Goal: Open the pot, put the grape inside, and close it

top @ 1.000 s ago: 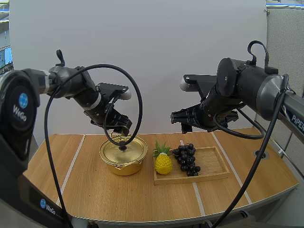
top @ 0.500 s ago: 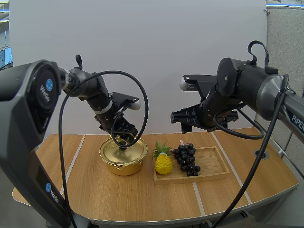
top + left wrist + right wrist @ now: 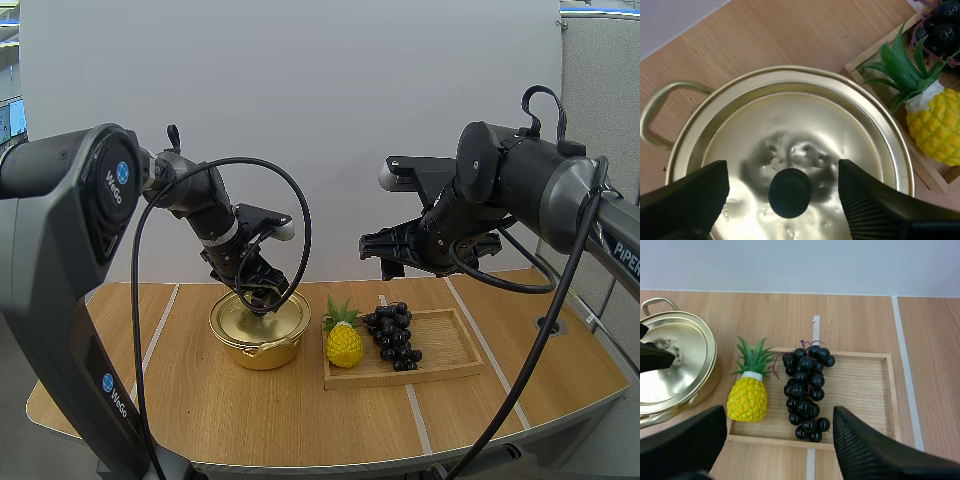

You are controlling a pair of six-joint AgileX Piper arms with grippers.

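Pot [image 3: 262, 338]: desk centre-left, lid [image 3: 805, 125] on.
Knob [image 3: 790, 192]: directly between left gripper [image 3: 262, 292] fingers, which stand apart, straddling it; the nearer arm.
Grapes [image 3: 804, 390]: tray [image 3: 860, 385] left half, lengthwise back-to-front.
Right gripper [image 3: 775, 440]: fingers apart, above tray.

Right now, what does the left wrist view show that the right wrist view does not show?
The left wrist view adds the black knob, between the open fingers of the left gripper. The right wrist view adds the whole wooden tray and the full bunch of grapes, below the open right gripper. Both show the pot, its lid on, and the pineapple.
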